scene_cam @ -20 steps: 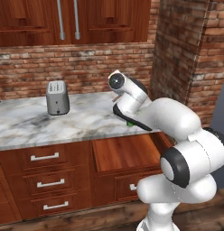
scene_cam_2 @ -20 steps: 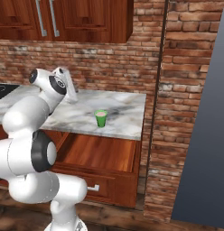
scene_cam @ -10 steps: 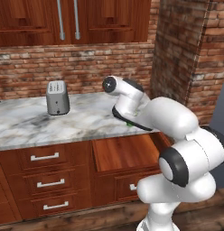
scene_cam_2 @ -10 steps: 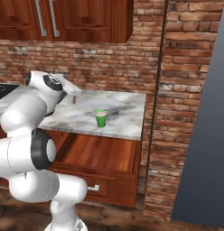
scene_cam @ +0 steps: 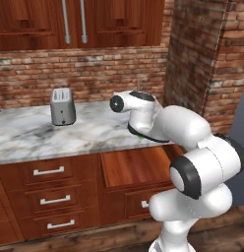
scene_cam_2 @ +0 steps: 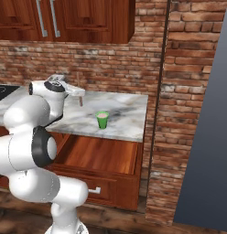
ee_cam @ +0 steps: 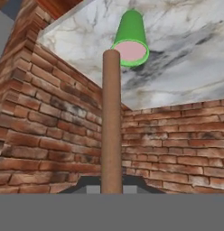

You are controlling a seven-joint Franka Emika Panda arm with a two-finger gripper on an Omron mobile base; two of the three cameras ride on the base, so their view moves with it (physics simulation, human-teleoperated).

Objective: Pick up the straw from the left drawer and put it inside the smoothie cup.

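We see a brick-walled kitchen with a marble counter point(scene_cam_2: 124, 125). The smoothie cup point(scene_cam_2: 102, 119) stands on it above the open right drawer point(scene_cam_2: 99, 154). Our fingers point(scene_cam_2: 80, 101), at ten o'clock of the cup, are closed on the straw point(ee_cam: 111, 122), which points toward the cup's pink contents.

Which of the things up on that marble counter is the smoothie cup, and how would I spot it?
Start at the grey-veined marble counter under the brick wall, and go toward its end by the brick pillar, above the open wooden drawer. The smoothie cup stands there alone: small, bright green, tapered, pink inside, unlike the bigger grey toaster at the other end.
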